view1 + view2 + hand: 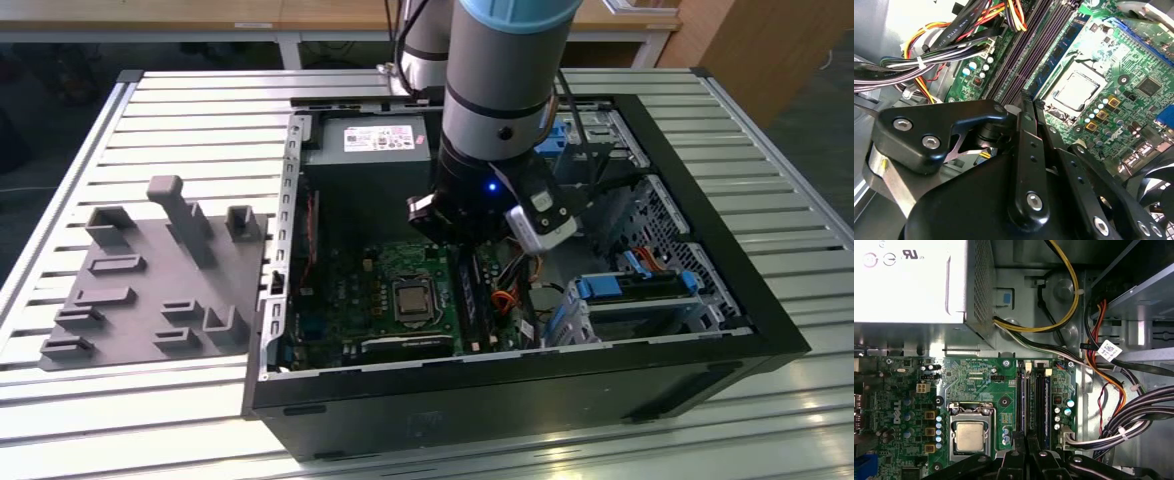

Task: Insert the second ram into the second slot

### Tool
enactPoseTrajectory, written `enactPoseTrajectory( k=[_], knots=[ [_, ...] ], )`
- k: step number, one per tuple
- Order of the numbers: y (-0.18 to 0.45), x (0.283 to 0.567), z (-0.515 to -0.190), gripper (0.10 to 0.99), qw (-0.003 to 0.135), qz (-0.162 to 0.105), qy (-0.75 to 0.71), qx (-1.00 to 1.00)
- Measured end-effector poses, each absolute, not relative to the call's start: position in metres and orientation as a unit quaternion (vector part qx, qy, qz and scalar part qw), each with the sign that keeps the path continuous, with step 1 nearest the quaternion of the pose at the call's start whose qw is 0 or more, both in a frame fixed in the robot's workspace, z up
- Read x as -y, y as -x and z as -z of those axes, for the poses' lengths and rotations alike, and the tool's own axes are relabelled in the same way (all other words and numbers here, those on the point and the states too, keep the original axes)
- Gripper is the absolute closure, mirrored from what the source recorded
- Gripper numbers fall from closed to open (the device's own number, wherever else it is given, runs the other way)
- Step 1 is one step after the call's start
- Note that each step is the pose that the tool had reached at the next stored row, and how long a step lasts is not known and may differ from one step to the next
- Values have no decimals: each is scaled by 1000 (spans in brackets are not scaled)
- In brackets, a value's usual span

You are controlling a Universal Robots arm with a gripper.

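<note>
The second ram [1024, 400] is a thin dark-blue strip standing on edge in the bank of black slots [1040, 400], on the side nearest the CPU socket [969, 435]. In the second wrist view the ram [1056, 52] runs straight in between my fingertips. My gripper [1026, 439] is down inside the open PC case, its two narrow black fingers [1024, 150] closed together over the strip's near end. The exterior view shows my gripper [470, 245] right above the slots [467, 290]. How deep the strip sits in its slot cannot be told.
The silver power supply [909, 280] sits beyond the motherboard [380, 290]. Cable bundles [1124, 425] crowd the side of the slots away from the CPU. Drive bays with blue clips [627, 285] fill the case on the exterior view's right. A grey parts holder [154, 280] lies outside on the slatted table.
</note>
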State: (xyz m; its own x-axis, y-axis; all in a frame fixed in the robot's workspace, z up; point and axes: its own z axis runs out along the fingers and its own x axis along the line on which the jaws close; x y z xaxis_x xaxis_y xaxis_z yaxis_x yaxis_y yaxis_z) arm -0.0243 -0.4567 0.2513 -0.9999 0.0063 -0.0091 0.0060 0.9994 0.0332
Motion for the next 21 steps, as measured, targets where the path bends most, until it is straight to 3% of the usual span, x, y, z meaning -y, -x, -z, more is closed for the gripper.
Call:
enactPoseTrajectory(
  k=[21],
  knots=[
    [23, 458, -245, 953, 5, -17, -8, -1000]
  ],
)
